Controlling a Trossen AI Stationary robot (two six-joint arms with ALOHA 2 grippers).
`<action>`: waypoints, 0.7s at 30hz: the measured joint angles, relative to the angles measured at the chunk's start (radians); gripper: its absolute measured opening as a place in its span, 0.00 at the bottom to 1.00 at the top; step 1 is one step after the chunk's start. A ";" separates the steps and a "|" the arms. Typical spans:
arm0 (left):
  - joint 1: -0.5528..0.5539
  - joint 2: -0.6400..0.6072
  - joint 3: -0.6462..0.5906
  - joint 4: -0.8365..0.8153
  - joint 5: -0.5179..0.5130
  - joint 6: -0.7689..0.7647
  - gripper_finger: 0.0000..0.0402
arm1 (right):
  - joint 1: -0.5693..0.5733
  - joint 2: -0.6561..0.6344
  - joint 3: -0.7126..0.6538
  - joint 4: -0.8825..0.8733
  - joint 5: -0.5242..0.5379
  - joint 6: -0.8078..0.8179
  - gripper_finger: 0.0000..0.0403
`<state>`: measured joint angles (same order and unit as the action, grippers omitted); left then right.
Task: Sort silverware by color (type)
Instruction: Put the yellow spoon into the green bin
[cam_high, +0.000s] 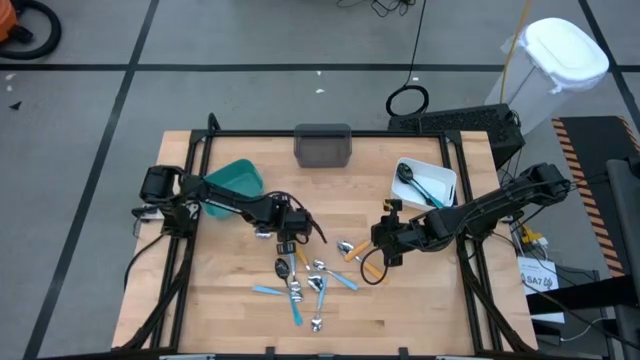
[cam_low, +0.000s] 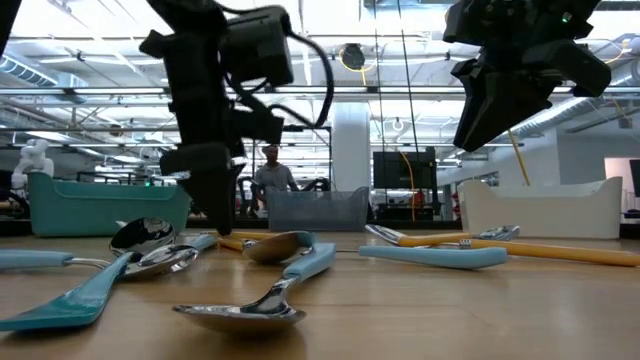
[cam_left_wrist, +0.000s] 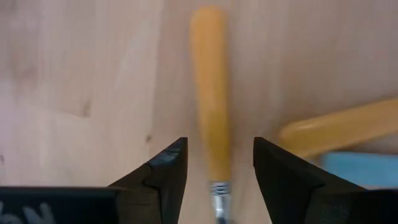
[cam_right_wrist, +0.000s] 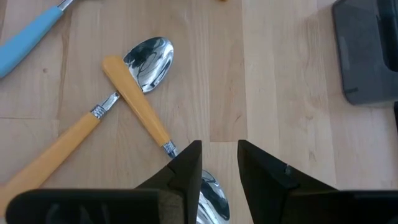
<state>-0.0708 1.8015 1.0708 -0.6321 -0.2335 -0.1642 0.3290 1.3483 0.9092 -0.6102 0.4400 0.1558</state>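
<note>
The silverware lies loose on the wooden table (cam_high: 430, 300): a pile of blue-handled spoons and forks (cam_high: 305, 285) near the front, and orange-handled pieces (cam_high: 355, 250) to its right. My left gripper (cam_left_wrist: 217, 146) is open and low over the table. Its fingers stand either side of an orange handle (cam_left_wrist: 210, 106) that lies flat, with a gap on both sides. My right gripper (cam_right_wrist: 219, 146) hangs open well above the table, over two crossed orange-handled spoons (cam_right_wrist: 134, 99). One spoon's bowl (cam_right_wrist: 211, 196) shows under its fingers.
A teal bin (cam_high: 235, 180) stands at the back left, a grey bin (cam_high: 322, 145) at the back middle, and a white bin (cam_high: 425, 185) with a black spoon at the back right. Bare wood lies at the front corners. A person stands in the room beyond (cam_low: 272, 175).
</note>
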 joint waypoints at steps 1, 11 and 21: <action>0.008 0.000 -0.012 0.012 -0.004 -0.003 0.45 | 0.000 0.000 0.000 0.000 0.000 0.000 0.24; 0.065 -0.012 -0.152 0.175 0.086 -0.055 0.45 | 0.000 0.000 0.000 0.000 0.000 0.007 0.24; 0.030 -0.006 -0.144 0.196 0.068 -0.025 0.13 | 0.000 0.000 0.000 0.002 0.001 0.007 0.24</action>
<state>-0.0410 1.7950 0.9264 -0.4363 -0.1652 -0.1889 0.3294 1.3483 0.9092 -0.6084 0.4411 0.1631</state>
